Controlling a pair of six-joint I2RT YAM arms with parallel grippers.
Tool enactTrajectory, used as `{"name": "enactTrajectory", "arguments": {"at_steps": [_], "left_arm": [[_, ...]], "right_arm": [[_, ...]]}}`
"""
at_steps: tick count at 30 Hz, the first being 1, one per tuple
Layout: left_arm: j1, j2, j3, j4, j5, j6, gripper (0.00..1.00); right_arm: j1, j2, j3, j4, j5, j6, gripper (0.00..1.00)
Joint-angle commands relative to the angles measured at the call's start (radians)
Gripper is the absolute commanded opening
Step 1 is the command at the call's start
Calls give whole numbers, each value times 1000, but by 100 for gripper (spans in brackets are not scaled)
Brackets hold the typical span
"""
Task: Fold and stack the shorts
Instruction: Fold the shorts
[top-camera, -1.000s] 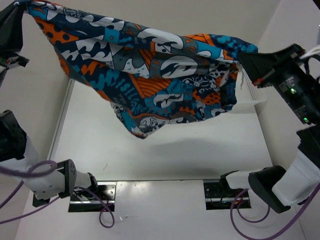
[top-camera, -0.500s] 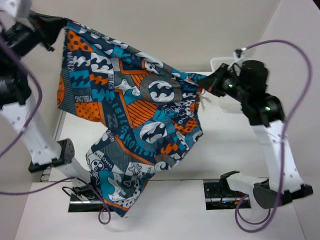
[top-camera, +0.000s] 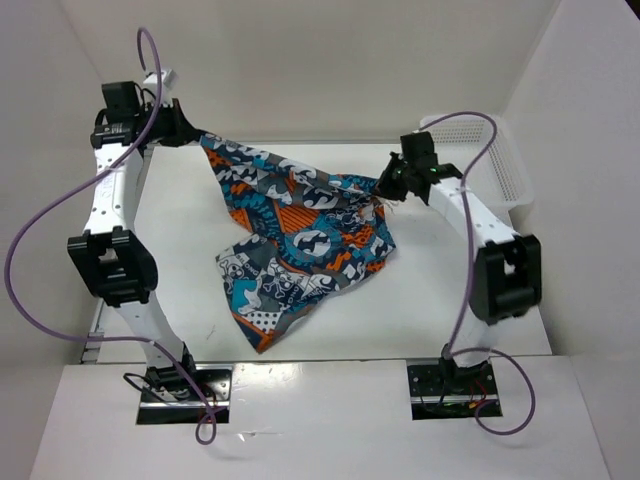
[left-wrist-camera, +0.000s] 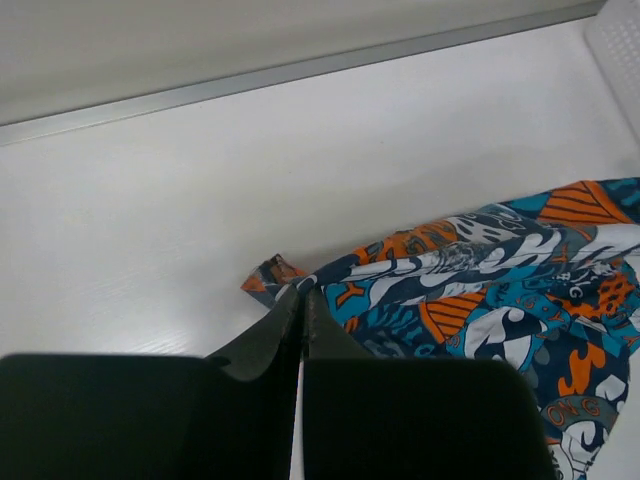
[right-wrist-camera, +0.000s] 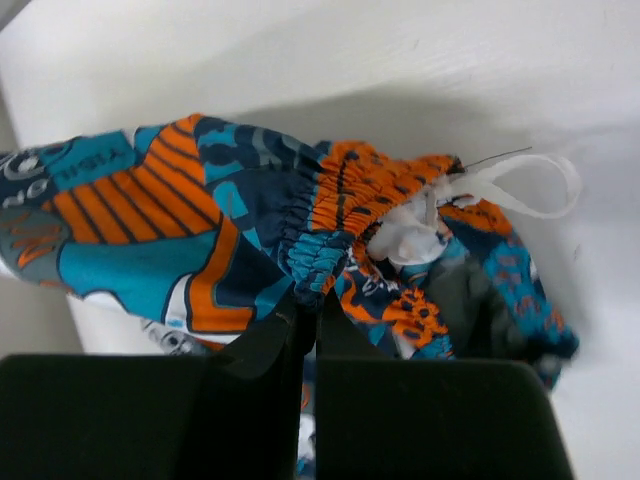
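The patchwork shorts (top-camera: 300, 235) in blue, teal, orange and white lie partly on the white table, stretched between both arms. My left gripper (top-camera: 195, 137) is shut on one corner of the shorts (left-wrist-camera: 400, 290) at the far left. My right gripper (top-camera: 385, 188) is shut on the gathered waistband (right-wrist-camera: 330, 235) at the right, where a white drawstring (right-wrist-camera: 510, 185) hangs loose. The lower part of the shorts rests on the table toward the near middle.
A white mesh basket (top-camera: 500, 160) stands at the far right of the table, and its corner shows in the left wrist view (left-wrist-camera: 620, 40). A metal edge strip (left-wrist-camera: 300, 70) runs along the back of the table. Purple cables loop off both arms.
Both arms have moved down and away with the shorts. The shorts, held high and spread before, now sag onto the table.
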Motion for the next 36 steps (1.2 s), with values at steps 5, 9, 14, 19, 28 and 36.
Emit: {"name": "enactTrajectory", "arguments": {"at_steps": [5, 9, 14, 19, 28, 36], "left_arm": [[22, 22, 38, 200, -27, 26, 0], [48, 40, 48, 200, -25, 26, 0], [47, 32, 52, 188, 10, 26, 0], [7, -214, -315, 260, 63, 26, 0], [-39, -658, -825, 323, 99, 26, 0], [-88, -940, -1001, 122, 111, 26, 0]], "right_arm": [[-37, 335, 375, 8, -37, -22, 0], [-37, 458, 544, -69, -76, -31, 0], [-37, 446, 552, -87, -96, -53, 0], [-37, 351, 379, -51, -154, -53, 0], [-77, 194, 127, -41, -202, -83, 0], [-101, 99, 27, -52, -231, -94, 0]]}}
